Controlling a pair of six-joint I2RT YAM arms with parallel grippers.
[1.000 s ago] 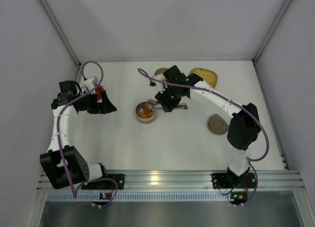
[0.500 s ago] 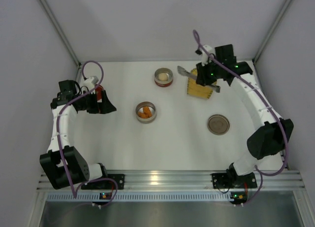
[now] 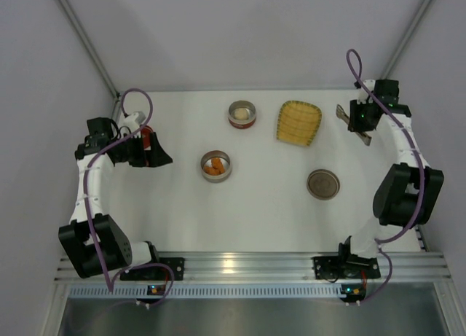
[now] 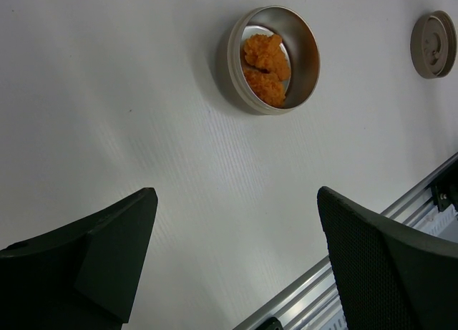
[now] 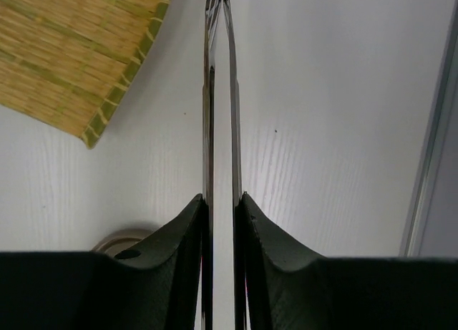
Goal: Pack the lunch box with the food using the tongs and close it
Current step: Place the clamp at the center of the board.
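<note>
Left gripper point(image 3: 155, 155) is hanging over the left side of the white table point(image 3: 269, 212) with its jaws spread wide and nothing between them; in the left wrist view its two dark fingers point(image 4: 93, 265) are framing bare tabletop. To its right, near the middle of the table, a round metal tin point(image 3: 216, 166) is sitting upright, and the orange chunks point(image 3: 213, 169) are lying inside it, touching one another. Farther back and slightly to the right, a second tin point(image 3: 242, 114) with a reddish band is standing with the whitish lump point(image 3: 240, 114) resting in it. Next comes the yellow woven tray point(image 3: 299, 122), lying flat near the back of the table, apart from both tins. In front of the tray, nearer the arm bases, a round brownish lid point(image 3: 322, 184) is lying flat by itself.

At the far right, the right gripper point(image 3: 358, 117) is clamping the tongs point(image 3: 365, 136), well away from the food. In the right wrist view the fingers point(image 5: 179, 237) are pressing the two thin metal arms close together, and the tongs are pointing straight out from the gripper, passing beside the tray's corner without touching it. Whether the tongs are touching the table I cannot tell.
</note>
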